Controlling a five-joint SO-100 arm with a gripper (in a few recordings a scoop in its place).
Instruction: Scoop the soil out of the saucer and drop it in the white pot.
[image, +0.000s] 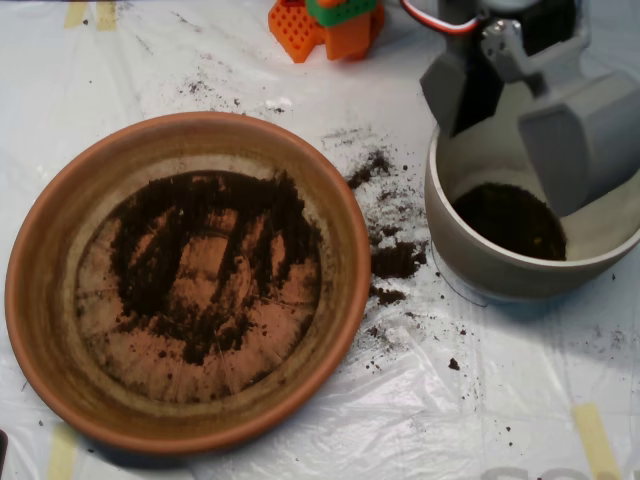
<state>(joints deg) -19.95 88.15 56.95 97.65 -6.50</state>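
Dark crumbly soil (205, 265) lies thinly smeared across the ridged floor of the one wide terracotta saucer (40, 300), with a second heap inside the single off-white ceramic pot (470, 260) to its right. Spilled crumbs (395, 258) dot the plastic sheet (480, 400) in the narrow gap between them. The grey clamshell scoop (520, 115) hangs over the pot's rim, its two shells spread apart.

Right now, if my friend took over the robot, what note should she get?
Scoop: open, hanging over the white pot at the right.
Pot: some soil already in its bottom.
Saucer at the left: a thin, patchy layer of soil is in it, with bare clay showing through.
Spilled crumbs lie on the plastic sheet between saucer and pot.
Left to do: go back to the saucer for the rest, probably several more scoops.
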